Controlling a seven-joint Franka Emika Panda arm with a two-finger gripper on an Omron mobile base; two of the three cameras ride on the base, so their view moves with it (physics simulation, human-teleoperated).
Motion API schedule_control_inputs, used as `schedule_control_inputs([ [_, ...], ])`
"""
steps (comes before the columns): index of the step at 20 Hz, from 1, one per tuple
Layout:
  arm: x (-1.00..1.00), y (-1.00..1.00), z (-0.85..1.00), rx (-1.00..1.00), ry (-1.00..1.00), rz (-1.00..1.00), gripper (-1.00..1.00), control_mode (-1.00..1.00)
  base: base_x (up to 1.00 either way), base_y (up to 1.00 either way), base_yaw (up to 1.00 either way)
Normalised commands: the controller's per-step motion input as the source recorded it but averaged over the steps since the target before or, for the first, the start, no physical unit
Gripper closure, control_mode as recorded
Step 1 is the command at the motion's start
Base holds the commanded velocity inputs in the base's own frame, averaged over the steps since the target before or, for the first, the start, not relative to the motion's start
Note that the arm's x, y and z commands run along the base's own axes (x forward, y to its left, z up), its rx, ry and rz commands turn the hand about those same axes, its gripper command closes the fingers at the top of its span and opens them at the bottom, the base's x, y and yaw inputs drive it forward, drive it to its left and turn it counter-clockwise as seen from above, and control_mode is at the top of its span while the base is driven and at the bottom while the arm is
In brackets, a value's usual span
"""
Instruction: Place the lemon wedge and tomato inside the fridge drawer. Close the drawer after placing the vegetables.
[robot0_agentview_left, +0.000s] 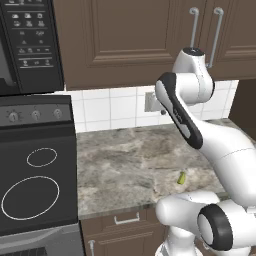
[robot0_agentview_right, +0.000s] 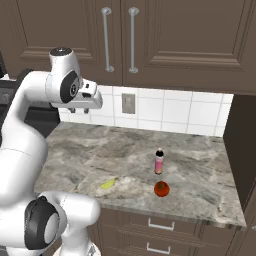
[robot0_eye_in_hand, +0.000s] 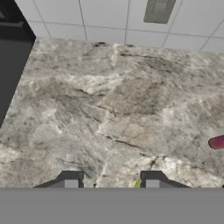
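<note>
Gripper (robot0_eye_in_hand: 111, 183) w/ tips apart, holding nothing, hangs high over the counter (robot0_eye_in_hand: 113, 113); lemon wedge (robot0_eye_in_hand: 138, 183) peeks bottom-center, right by the right-hand tip, so drop straight down imo.

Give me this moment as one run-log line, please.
gripper: open, above counter | lemon wedge: on counter | tomato: on counter
</note>
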Motion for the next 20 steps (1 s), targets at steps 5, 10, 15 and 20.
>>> schedule_control_inputs([
  [5, -0.23, 0.12, -0.02, -0.01, 0.0, 0.01, -1.0, -1.0, 0.0, 0.0, 0.0],
  [10, -0.52, 0.25, -0.27, -0.01, 0.0, 0.01, -1.0, -1.0, 0.0, 0.0, 0.0],
  [15, -0.55, 0.0, -0.55, 0.0, 0.01, -0.18, -1.0, -1.0, 0.0, 0.0, 0.0],
  [20, -0.19, 0.0, -0.68, 0.04, 0.04, -0.43, -1.0, -1.0, 0.0, 0.0, 0.0],
])
